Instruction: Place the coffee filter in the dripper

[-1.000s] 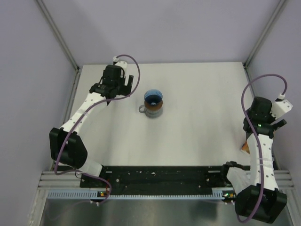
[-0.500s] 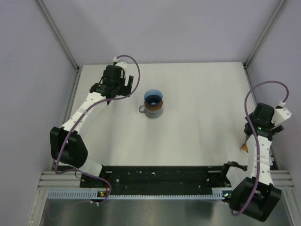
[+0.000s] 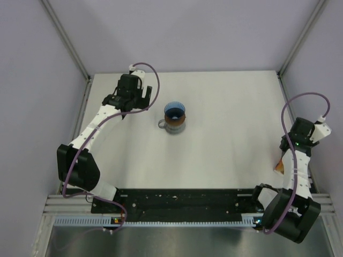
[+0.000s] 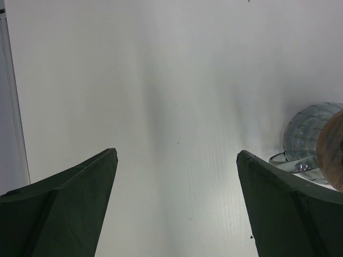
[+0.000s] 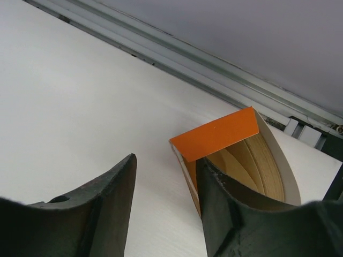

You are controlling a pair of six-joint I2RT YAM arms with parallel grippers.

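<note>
Though half behind half-closed right tool [image 5: 166, 159], coffee filters [image 5: 252, 160] in orange pack [image 5: 214, 134]; left tool [image 4: 176, 152] wide, empty.

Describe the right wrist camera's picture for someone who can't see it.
An open orange pack with a stack of tan paper filters inside sits on a white table near a metal rail. The right gripper, its two dark fingers apart, is close to the pack, one finger in front of its mouth.

Matt white table [image 3: 225, 134], smooth orange card pack [image 5: 214, 136] w/ tan paper filters [image 5: 257, 163] inside.
</note>
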